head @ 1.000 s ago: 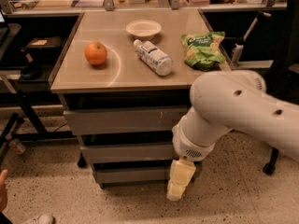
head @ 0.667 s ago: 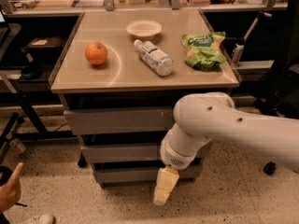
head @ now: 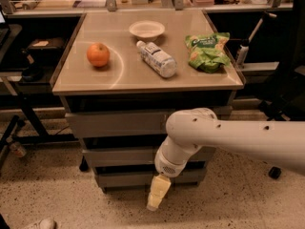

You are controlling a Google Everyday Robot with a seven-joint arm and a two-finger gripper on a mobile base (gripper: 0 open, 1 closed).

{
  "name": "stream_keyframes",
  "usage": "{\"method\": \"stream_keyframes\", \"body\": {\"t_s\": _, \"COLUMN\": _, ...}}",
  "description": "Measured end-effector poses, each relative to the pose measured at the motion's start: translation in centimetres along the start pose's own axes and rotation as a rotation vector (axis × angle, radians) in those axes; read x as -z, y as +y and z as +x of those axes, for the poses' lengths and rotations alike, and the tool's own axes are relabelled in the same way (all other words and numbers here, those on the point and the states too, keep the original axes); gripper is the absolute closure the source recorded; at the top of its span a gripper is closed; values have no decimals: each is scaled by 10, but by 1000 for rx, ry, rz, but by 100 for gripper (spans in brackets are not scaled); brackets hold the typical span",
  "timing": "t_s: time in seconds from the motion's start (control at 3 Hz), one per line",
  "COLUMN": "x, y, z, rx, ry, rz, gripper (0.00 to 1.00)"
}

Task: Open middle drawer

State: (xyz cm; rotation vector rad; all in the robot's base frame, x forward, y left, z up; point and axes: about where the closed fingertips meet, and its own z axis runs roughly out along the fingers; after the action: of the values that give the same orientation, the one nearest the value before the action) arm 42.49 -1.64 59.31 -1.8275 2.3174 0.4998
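Observation:
The grey cabinet has three stacked drawer fronts. The middle drawer (head: 119, 155) is the wide, shallow grey front between the taller top front (head: 114, 123) and the bottom front (head: 124, 178). It looks pushed in, flush with the others. My gripper (head: 157, 195), with pale yellow tips pointing down at the floor, hangs in front of the bottom front, below the middle drawer's lower edge. My white arm (head: 228, 137) reaches in from the right and covers the right part of the drawer fronts.
On the cabinet top (head: 143, 78) lie an orange (head: 97, 55), a white bowl (head: 147, 29), a plastic bottle (head: 157, 58) and a green snack bag (head: 207, 50). A dark chair (head: 286, 80) stands at the right. Black shelving (head: 28, 56) stands at the left.
My arm and gripper have swung to the left and a little lower along the drawer fronts. The drawers have not moved.

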Motion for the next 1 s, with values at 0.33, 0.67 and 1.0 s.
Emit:
{"method": "stream_keyframes", "body": {"t_s": 0.33, "x": -17, "y": -12, "z": 5, "rx": -34, "ry": -12, "rz": 2, "gripper": 0}}
{"method": "stream_keyframes", "body": {"t_s": 0.67, "x": -41, "y": -56, "z": 20, "rx": -99, "ry": -16, "rz": 55, "gripper": 0}}
{"method": "stream_keyframes", "body": {"t_s": 1.0, "x": -59, "y": -97, "z": 42, "rx": -144, "ry": -15, "rz": 116, "gripper": 0}}
